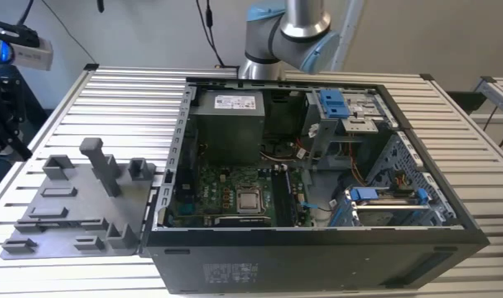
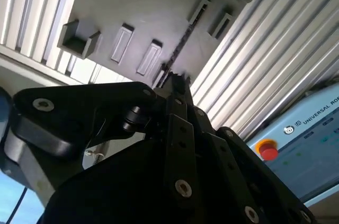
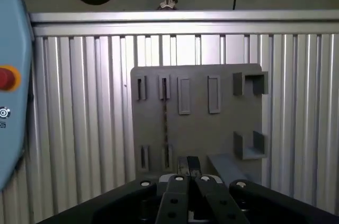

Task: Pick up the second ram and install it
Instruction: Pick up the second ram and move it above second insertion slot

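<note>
Pick-up stage, by the look of it. Hovers above the tray (image 3: 222,128) with the claw (image 3: 188,162) pressed together, pinching nothing. Leaves the ram (image 3: 165,122) untouched, standing on edge in a tray slot, just off the claw's line. Likely calls for sidestepping across the tray, spreading over that thin edge, then closing squarely.

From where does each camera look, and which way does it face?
Exterior view: off the silver-blue robot arm, which shows; looks down on the open black computer case and grey plastic holder tray.
First wrist view: on the arm, facing the tray past the black hand.
Second wrist view: also on the arm, facing the tray over the hand.
All share the tray.
</note>
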You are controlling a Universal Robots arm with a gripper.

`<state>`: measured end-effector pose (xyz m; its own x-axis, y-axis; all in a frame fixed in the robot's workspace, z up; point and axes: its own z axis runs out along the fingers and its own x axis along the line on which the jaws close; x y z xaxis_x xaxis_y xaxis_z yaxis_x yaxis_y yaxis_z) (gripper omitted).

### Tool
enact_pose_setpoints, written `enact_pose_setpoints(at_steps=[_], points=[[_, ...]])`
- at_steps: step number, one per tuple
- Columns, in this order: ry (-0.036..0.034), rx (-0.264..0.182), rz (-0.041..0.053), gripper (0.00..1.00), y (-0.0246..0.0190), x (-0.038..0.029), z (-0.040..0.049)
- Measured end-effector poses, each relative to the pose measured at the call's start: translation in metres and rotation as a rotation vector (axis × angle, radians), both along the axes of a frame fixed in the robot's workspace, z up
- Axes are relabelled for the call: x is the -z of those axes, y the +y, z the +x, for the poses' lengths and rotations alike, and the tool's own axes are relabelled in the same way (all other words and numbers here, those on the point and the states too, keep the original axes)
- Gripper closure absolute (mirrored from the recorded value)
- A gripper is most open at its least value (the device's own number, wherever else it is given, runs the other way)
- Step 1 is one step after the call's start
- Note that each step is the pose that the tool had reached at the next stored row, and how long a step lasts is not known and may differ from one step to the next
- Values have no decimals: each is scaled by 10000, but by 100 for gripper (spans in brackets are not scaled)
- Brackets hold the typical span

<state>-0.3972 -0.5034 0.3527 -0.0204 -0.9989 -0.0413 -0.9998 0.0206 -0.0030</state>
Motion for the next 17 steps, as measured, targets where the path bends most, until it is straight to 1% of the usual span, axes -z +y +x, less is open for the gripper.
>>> enact_pose_setpoints(at_steps=[3, 9, 17], points=[[-30, -339, 1, 89, 0, 1, 0], [-23, -801, 0, 89, 0, 2, 0], [-22, -937, -1, 89, 0, 1, 0]])
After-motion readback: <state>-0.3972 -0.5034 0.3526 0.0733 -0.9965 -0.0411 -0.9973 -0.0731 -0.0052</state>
